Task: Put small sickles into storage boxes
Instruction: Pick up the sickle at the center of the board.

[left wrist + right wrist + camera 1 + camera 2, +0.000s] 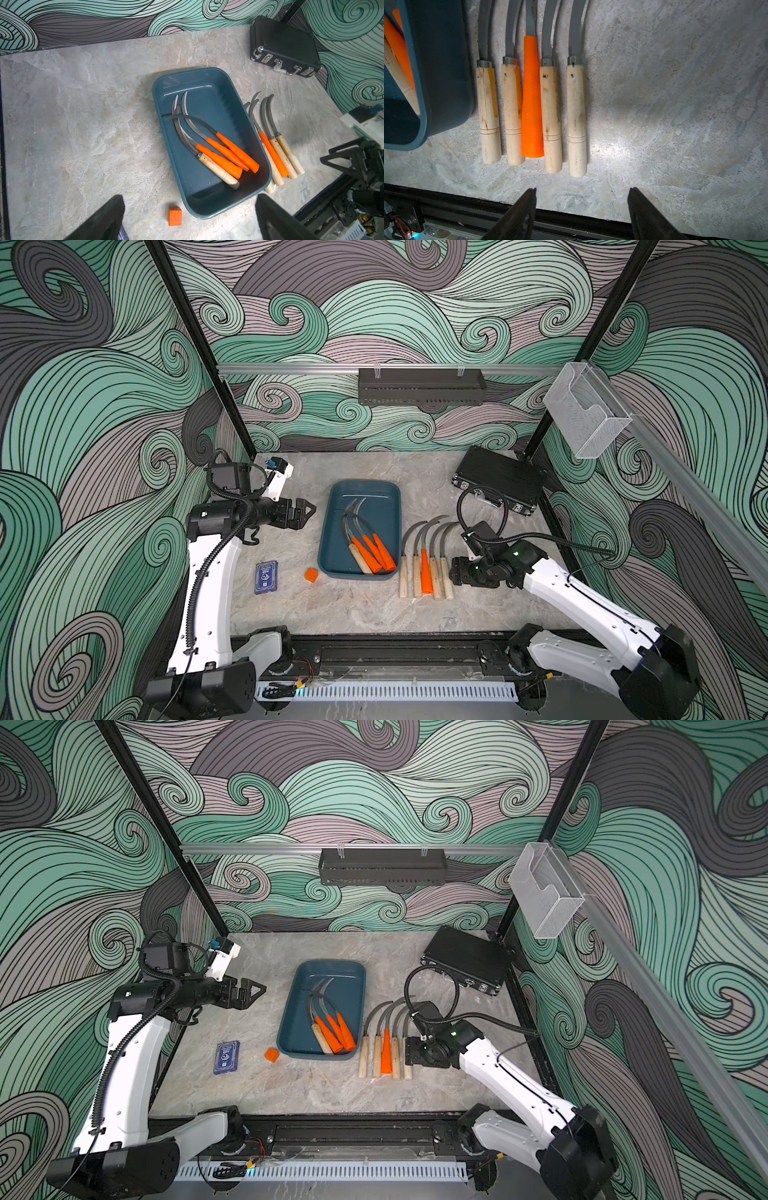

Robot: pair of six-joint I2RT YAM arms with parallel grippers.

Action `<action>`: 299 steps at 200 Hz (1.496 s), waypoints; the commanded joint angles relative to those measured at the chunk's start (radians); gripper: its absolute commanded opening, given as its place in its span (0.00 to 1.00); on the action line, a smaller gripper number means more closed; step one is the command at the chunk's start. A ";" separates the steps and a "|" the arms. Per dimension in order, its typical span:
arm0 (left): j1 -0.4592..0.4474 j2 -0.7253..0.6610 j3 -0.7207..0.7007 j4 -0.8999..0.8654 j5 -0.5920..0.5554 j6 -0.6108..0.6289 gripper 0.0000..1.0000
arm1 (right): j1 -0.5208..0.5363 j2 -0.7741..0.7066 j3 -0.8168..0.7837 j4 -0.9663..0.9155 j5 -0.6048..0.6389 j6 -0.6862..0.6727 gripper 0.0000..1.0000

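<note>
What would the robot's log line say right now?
teal tray: four sickles inside | table: five sickles lying | left gripper: open, empty | right gripper: open, near wooden handles

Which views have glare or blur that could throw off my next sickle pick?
Right wrist view: bright glare patch on the table by the butt ends of the sickle handles, soft shadow further out; handles sharp, right end effector fingers blurred. Left wrist view: tray and sickles crisp, left end effector fingers out of focus. Both top views: even light, one thin bright streak in the tray.

Four sickles (226, 153) lie crossed inside the teal tray (218, 97).
</note>
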 commanded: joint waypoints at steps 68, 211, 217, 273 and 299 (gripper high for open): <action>-0.148 0.128 0.133 -0.093 0.007 0.058 0.95 | -0.017 -0.036 -0.026 -0.029 0.014 -0.001 0.71; -0.260 0.117 0.151 -0.012 -0.179 -0.046 0.96 | -0.018 -0.054 -0.037 -0.030 0.010 -0.022 0.69; -0.260 0.112 0.151 -0.021 -0.183 -0.047 0.97 | -0.019 -0.049 -0.036 -0.030 0.011 -0.024 0.69; -0.256 0.066 0.067 0.009 -0.290 -0.078 0.98 | -0.018 0.065 -0.002 -0.009 -0.001 -0.057 0.66; -0.249 0.068 0.069 0.021 -0.287 -0.107 0.99 | -0.019 0.091 0.003 0.008 0.001 -0.050 0.62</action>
